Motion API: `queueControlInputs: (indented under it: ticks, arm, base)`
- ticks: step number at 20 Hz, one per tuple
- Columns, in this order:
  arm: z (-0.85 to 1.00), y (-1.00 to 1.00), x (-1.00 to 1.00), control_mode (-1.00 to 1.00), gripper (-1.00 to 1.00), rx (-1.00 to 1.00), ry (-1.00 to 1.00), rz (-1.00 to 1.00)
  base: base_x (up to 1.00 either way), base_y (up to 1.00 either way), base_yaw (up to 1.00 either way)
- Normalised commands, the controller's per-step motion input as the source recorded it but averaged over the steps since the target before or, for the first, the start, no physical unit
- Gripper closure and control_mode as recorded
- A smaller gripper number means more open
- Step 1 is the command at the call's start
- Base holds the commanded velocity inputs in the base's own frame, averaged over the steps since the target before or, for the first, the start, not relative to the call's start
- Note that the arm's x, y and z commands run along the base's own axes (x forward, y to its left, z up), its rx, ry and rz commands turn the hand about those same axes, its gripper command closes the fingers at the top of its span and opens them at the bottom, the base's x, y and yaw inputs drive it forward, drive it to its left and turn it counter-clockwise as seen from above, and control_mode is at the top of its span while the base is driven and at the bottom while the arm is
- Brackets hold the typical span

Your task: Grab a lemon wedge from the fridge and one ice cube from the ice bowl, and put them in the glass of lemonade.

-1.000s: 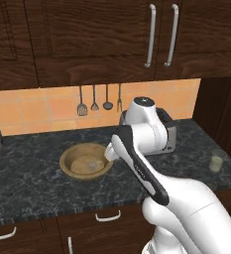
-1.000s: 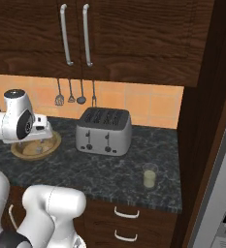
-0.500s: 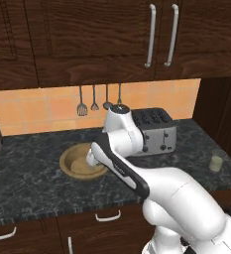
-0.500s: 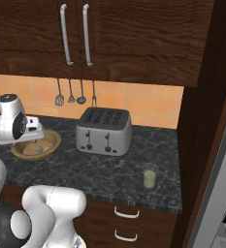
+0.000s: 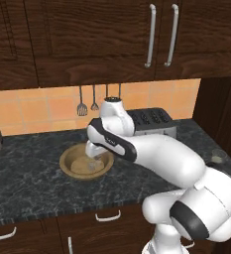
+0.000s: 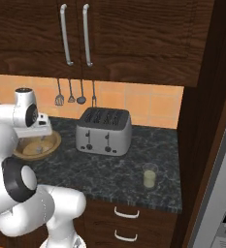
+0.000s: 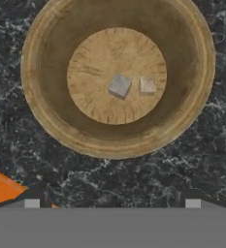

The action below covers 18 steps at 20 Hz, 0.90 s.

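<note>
Ice bowl (image 7: 117,140), upper frame of hand view: holding two cubes (image 7: 120,86), unresolved in base views. Gripper (image 7: 112,203) hovering above, jaws released, empty. Glass of lemonade (image 6: 150,176) standing lower centre of right base view.

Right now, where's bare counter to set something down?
Free: counter between toaster and glass, and the front strip before the toaster. Also left of the bowl in the left base view. Crowded: over the bowl, where the open gripper hangs.
</note>
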Motion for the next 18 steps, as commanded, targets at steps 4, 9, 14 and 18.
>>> queueControlInputs:
  ticks: [4, 9, 14, 18]
  arm:
    - [-0.47, 0.19, -0.01, -1.00, -1.00, -0.14, 0.00, 0.00]
    - [-0.63, 0.12, 0.00, -1.00, -1.00, 0.00, 0.01, 0.00]
    - [-0.07, 0.18, 0.18, -1.00, -1.00, 0.00, -0.01, 0.00]
    - [-0.09, 0.29, 0.10, -1.00, -1.00, 0.00, 0.00, 0.00]
  base:
    - [0.00, 0.00, 0.00]
    - [0.00, 0.00, 0.00]
    - [0.00, 0.00, 0.00]
    - [0.00, 0.00, 0.00]
